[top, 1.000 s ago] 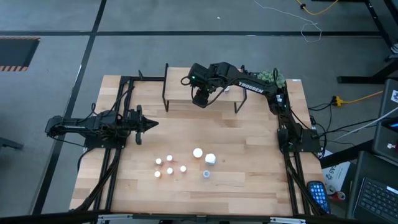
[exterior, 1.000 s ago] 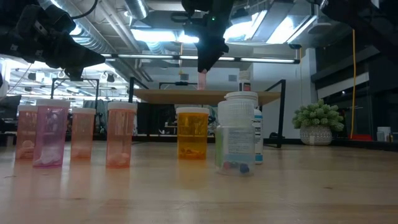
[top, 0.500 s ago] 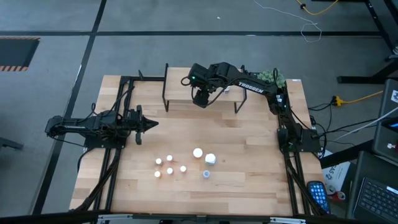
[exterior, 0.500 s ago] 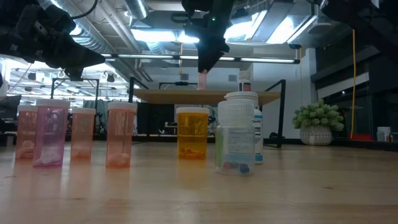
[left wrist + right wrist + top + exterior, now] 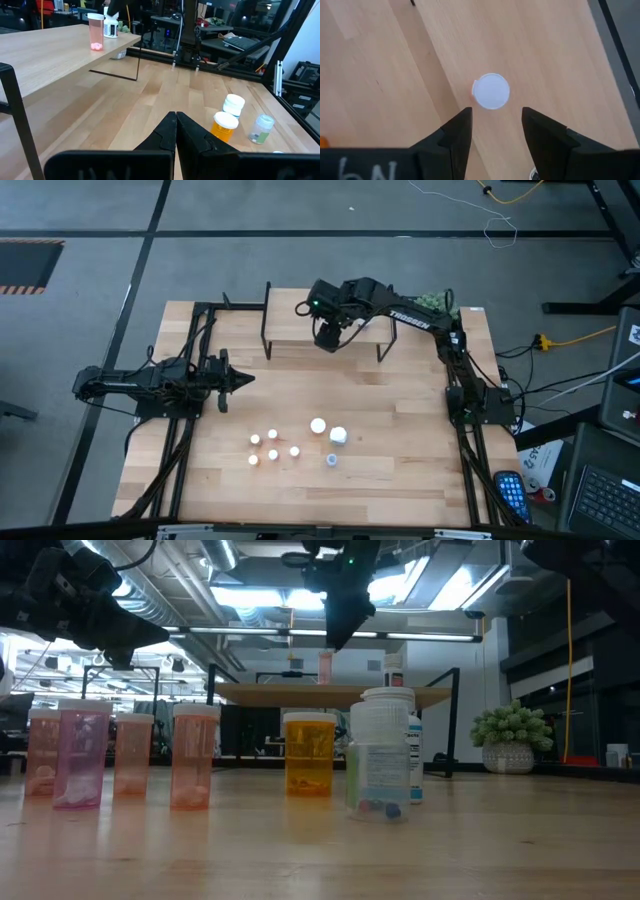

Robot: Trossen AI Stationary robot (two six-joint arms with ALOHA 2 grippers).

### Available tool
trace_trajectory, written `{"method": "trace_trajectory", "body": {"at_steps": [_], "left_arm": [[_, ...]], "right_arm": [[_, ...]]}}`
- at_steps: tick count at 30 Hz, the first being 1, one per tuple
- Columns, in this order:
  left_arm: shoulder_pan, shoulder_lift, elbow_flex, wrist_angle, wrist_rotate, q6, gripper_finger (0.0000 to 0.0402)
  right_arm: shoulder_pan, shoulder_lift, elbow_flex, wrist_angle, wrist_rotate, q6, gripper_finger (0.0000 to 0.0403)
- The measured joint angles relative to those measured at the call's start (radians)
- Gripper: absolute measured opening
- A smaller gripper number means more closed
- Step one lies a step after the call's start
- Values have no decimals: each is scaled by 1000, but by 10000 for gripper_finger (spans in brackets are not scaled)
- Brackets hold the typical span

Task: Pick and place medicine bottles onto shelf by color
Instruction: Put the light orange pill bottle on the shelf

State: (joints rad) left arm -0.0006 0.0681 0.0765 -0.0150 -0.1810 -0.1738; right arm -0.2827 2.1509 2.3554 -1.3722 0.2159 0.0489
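A pink bottle with a white cap [image 5: 491,91] stands upright on the shelf [image 5: 290,330]; it also shows in the low view [image 5: 325,667] and the left wrist view [image 5: 95,32]. My right gripper [image 5: 495,117] is open and hangs above it [image 5: 338,638], touching nothing. A white bottle [image 5: 394,670] stands on the shelf further right. Several bottles, pink [image 5: 80,755], orange [image 5: 309,753] and white-blue [image 5: 380,755], stand on the table [image 5: 318,425]. My left gripper [image 5: 176,125] is shut and empty at the table's left [image 5: 245,379].
A green plant ball [image 5: 512,725] sits at the table's far right corner, to the right of the shelf. The shelf's black legs [image 5: 267,320] stand on the table's far half. The tabletop between the shelf and the bottle group [image 5: 330,390] is bare wood.
My right gripper has gone up, away from the pink bottle, and a little toward the table's right edge. The bottle has stayed upright on the shelf where it was.
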Motion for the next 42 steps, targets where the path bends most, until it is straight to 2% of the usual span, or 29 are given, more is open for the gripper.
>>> {"method": "trace_trajectory", "body": {"at_steps": [5, 11, 14, 16, 20, 29, 32, 34, 38, 42], "left_arm": [[0, 0, 0, -1, 0, 0, 0], [0, 0, 0, 0, 0, 0, 0], [0, 0, 0, -1, 0, 0, 0], [0, 0, 0, 0, 0, 0, 0], [0, 0, 0, 0, 0, 0, 0], [0, 0, 0, 0, 0, 0, 0], [0, 0, 0, 0, 0, 0, 0], [0, 0, 0, 0, 0, 0, 0], [0, 0, 0, 0, 0, 0, 0], [0, 0, 0, 0, 0, 0, 0]], "right_arm": [[18, -51, 0, -11, -18, 68, 174], [90, -74, 0, -25, -269, 260, 174], [165, -67, -20, -1, -315, 259, 174], [219, -64, -53, 27, -306, 262, 174], [332, -63, -150, 209, -297, 253, 174], [515, -63, -529, 876, -291, 202, 174], [559, -61, -638, 1027, -227, 199, 174], [586, -62, -680, 1092, -169, 184, 174], [632, -62, -692, 1096, -63, 182, 174], [656, -54, -688, 1134, -26, 214, 174]]}}
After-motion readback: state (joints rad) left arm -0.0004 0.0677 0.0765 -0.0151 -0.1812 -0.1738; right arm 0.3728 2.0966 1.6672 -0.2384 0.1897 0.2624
